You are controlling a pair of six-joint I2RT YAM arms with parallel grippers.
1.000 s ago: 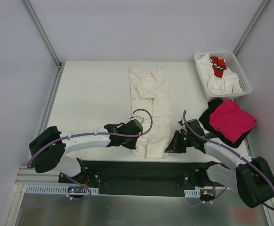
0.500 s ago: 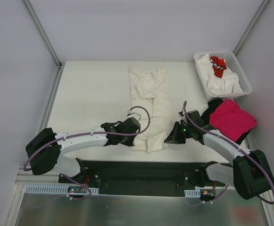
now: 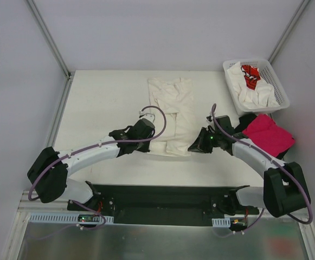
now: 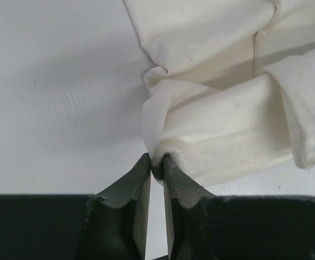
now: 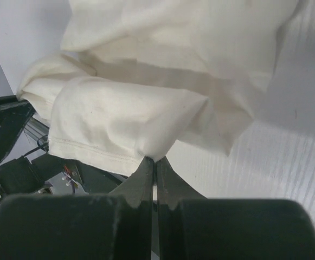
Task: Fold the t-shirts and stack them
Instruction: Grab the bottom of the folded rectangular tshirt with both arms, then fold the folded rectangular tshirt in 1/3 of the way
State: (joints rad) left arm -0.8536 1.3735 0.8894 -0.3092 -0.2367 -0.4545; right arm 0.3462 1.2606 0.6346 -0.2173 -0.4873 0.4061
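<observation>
We see white table [image 3: 103, 103], pale walls [image 3: 157, 32] around. Cream t-shirt [image 3: 172, 103] mid-table; left gripper [image 4: 156, 162] pinches near hem's left corner, right gripper [image 5: 153, 162] its right. Basket [image 3: 278, 82] far-right corner, pink t-shirt [image 3: 267, 138] right edge.

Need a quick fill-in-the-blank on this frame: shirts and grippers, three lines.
1. The left gripper and right gripper are each shut on a near corner of the middle shirt, coloured ____.
2. The bottom shirt under the pink shirt is ____.
3. The red-printed shirt sits in a white ____.
Missing: cream; black; basket.
</observation>
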